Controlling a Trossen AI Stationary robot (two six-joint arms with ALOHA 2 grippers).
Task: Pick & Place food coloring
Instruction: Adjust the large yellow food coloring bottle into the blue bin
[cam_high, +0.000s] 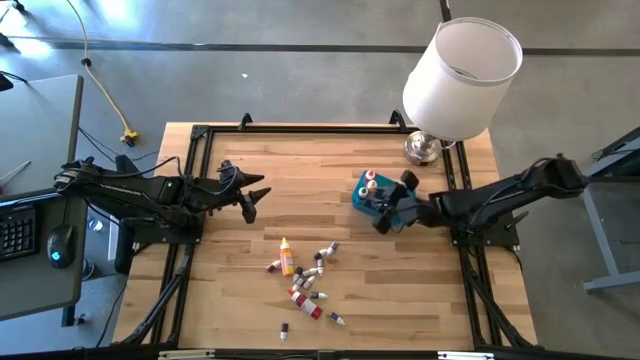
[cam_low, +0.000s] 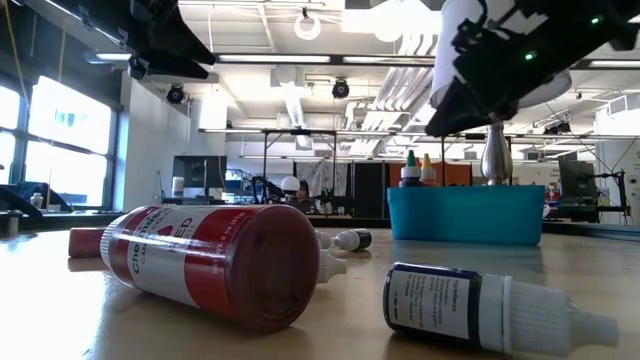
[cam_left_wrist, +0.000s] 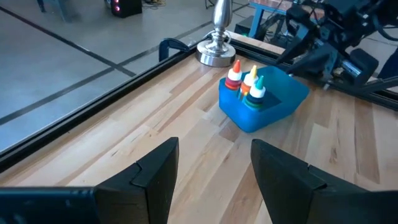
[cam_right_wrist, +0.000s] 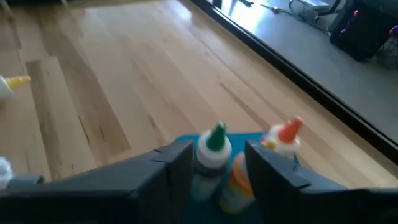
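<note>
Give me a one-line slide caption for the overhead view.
Right gripper hovers over the teal bin holding upright dropper bottles; more bottles lie scattered mid-table, left gripper waiting open.

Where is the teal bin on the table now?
In the high view, the teal bin sits on the table's right side, just in front of the lamp base, with the right gripper over it.

Bright, even daylight fills the scene. In the low view, windows (cam_low: 60, 140) at the left blow out white and ceiling lights (cam_low: 310, 25) glare. The nearest red bottle (cam_low: 215, 260) is soft with blur. The right wrist view is hazy throughout. The table (cam_high: 250, 170) carries faint, soft shadows.
</note>
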